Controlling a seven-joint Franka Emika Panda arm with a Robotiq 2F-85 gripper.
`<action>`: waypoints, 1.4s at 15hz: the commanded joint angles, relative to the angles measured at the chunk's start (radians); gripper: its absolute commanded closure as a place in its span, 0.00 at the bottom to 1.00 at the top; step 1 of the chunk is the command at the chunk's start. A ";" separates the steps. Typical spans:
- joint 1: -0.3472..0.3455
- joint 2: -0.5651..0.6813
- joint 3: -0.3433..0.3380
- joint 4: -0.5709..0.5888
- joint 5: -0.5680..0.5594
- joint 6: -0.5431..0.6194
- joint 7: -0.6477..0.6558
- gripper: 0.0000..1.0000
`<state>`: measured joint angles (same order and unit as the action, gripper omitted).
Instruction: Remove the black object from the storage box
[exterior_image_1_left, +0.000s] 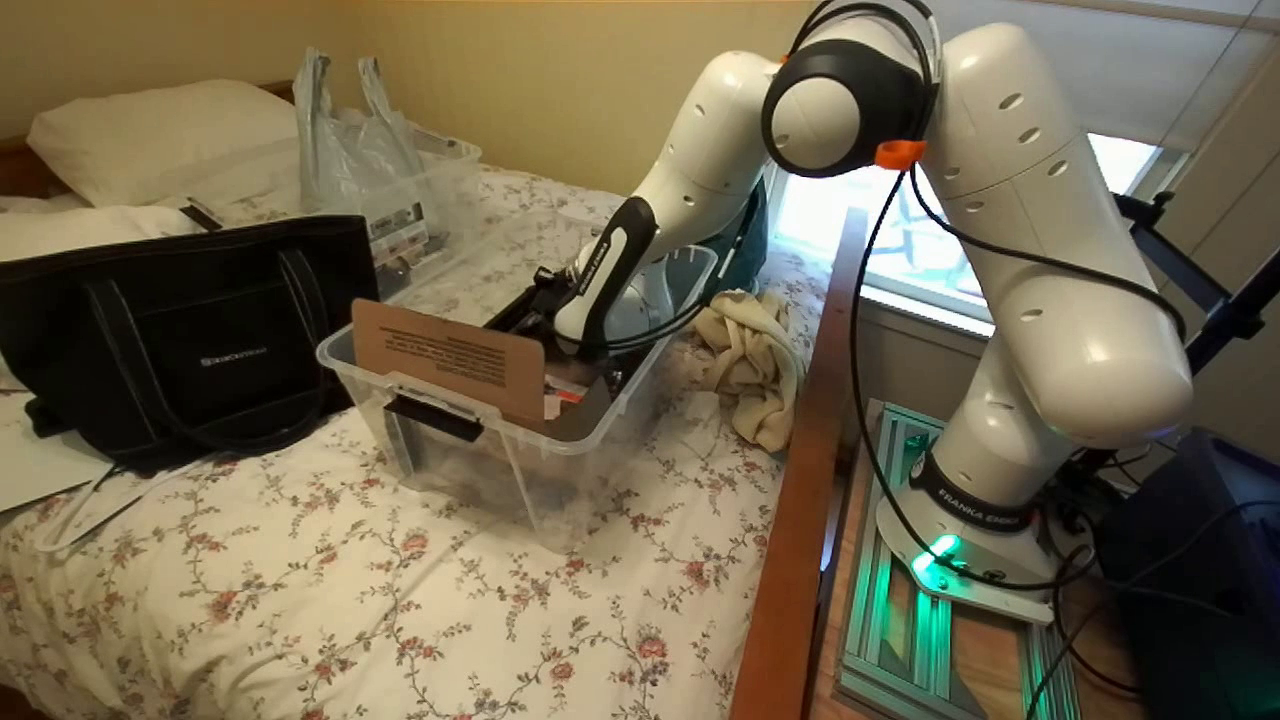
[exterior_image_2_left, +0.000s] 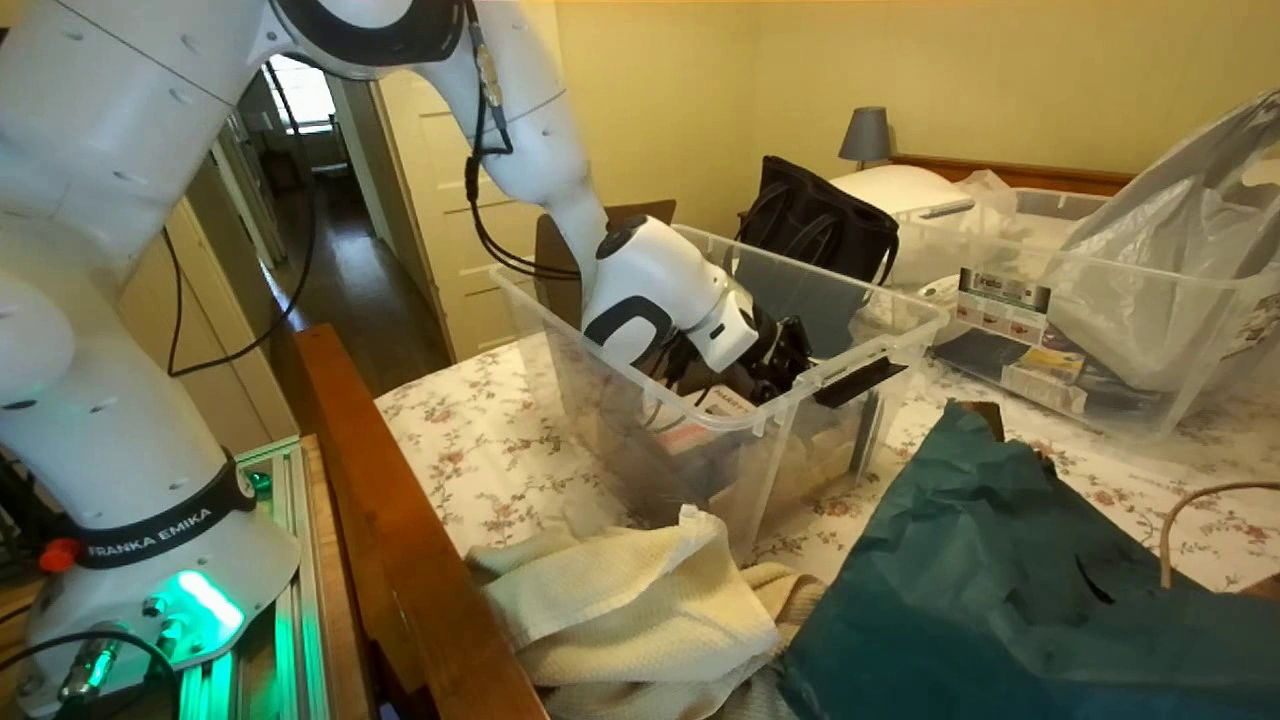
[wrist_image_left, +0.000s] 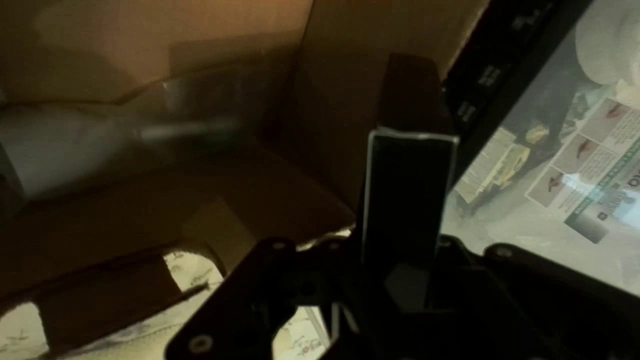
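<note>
The storage box (exterior_image_1_left: 480, 485) is a clear plastic bin with black handles, standing on the bed; it also shows in an exterior view (exterior_image_2_left: 600, 430). My gripper (exterior_image_1_left: 545, 312) reaches down inside its rim in both exterior views (exterior_image_2_left: 785, 370). In the wrist view, the black object (wrist_image_left: 407, 195), a small dark rectangular block with pale edges, stands between my fingers (wrist_image_left: 390, 270), which look shut on its sides. The picture is dark there, so the exact contact is hard to see. In the exterior views I cannot tell the black object from the black gripper.
Brown cardboard (exterior_image_1_left: 450, 355) rises above the box rim near the gripper. A black bag (exterior_image_1_left: 200, 340) stands beside the box. Another clear bin (exterior_image_2_left: 1120, 290) holds a plastic bag. A cream cloth (exterior_image_2_left: 640, 610) and green bag (exterior_image_2_left: 980, 580) lie nearby. A wooden bed rail (exterior_image_1_left: 800, 480) borders the bed.
</note>
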<state>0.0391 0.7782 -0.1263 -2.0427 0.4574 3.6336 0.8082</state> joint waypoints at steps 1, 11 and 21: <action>0.023 -0.084 0.002 -0.088 0.082 0.067 -0.122 0.97; -0.052 -0.202 0.151 -0.160 0.010 0.287 -0.249 0.97; -0.083 -0.222 0.196 -0.133 0.033 0.308 -0.238 0.87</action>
<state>-0.0361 0.5574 0.0587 -2.1774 0.4844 3.9416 0.5797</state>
